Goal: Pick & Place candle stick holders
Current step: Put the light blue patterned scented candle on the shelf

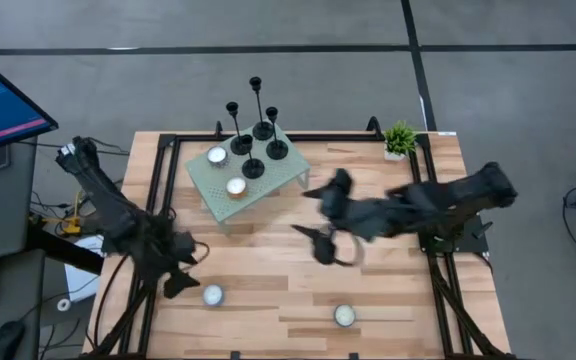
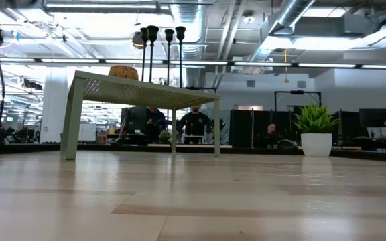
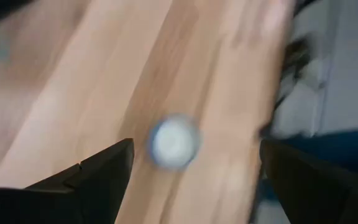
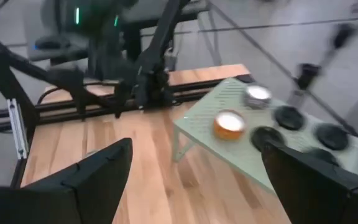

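Several black candle stick holders (image 1: pixel 256 140) stand by their disc bases on the pale green perforated stand (image 1: pixel 273 185) at the table's far middle. Their cups show in the low view (image 2: pixel 153 31) and their bases in the right wrist view (image 4: pixel 288 116). My right gripper (image 1: pixel 318 240) is open and empty above mid-table, right of the stand, which lies ahead of it (image 4: pixel 194 155). My left gripper (image 1: pixel 178 280) is open over the near left, its fingers (image 3: pixel 194 155) on either side of a white tealight (image 3: pixel 174 142) without touching it.
Two tealights (image 1: pixel 217 156) (image 1: pixel 236 186) sit on the stand. Two more lie on the near table (image 1: pixel 213 294) (image 1: pixel 344 316). A small potted plant (image 1: pixel 400 139) stands at the far right corner. A black frame (image 1: pixel 158 190) runs along the table's sides. People show beyond the table (image 2: pixel 194 124).
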Robot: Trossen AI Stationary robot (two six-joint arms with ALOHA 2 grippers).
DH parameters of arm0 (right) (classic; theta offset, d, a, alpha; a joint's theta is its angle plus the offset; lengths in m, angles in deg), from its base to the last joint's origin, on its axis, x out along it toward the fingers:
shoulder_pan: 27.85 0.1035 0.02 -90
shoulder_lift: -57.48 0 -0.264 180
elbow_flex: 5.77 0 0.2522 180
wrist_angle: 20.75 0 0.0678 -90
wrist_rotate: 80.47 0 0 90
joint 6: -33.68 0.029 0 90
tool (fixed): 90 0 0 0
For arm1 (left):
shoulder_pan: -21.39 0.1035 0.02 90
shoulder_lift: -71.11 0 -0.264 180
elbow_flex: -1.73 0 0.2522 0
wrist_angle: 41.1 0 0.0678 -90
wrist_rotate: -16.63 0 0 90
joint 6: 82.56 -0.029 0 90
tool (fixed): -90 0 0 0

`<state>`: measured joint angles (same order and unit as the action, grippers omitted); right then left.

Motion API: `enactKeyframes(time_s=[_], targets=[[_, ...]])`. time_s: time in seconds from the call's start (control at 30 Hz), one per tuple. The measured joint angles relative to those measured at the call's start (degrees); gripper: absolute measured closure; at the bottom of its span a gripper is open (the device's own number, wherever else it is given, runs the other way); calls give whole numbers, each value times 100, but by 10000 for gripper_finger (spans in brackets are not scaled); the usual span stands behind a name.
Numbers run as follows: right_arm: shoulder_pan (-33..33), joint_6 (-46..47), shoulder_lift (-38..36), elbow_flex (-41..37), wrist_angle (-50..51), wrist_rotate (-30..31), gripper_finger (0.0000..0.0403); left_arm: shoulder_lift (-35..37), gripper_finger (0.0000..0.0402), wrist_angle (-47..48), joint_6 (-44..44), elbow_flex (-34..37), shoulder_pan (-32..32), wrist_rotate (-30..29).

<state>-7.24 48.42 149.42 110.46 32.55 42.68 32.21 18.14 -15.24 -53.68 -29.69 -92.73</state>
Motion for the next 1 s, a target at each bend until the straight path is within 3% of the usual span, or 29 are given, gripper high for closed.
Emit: enactKeyframes(time_s=[0.17, 0.27, 0.53, 0.7, 1.0], targets=[[926, 955, -527, 2, 848, 1401, 57, -540, 53, -284, 58, 483, -188, 131], [1316, 1571, -674, 1, 1212, 1945, 56, -622, 53, -709, 40, 681, -501, -371], [1773, 2271, -730, 0, 1422, 2530, 61, 101, 59, -1571, 20, 689, -2480, -3500], [1681, 2428, -627, -4, 1413, 2640, 62, 166, 76, -1573, 275, 901, -3294, -3248], [1631, 2675, -459, 0, 1435, 2745, 68, -539, 96, -1585, 339, 1489, -3227, -2758]])
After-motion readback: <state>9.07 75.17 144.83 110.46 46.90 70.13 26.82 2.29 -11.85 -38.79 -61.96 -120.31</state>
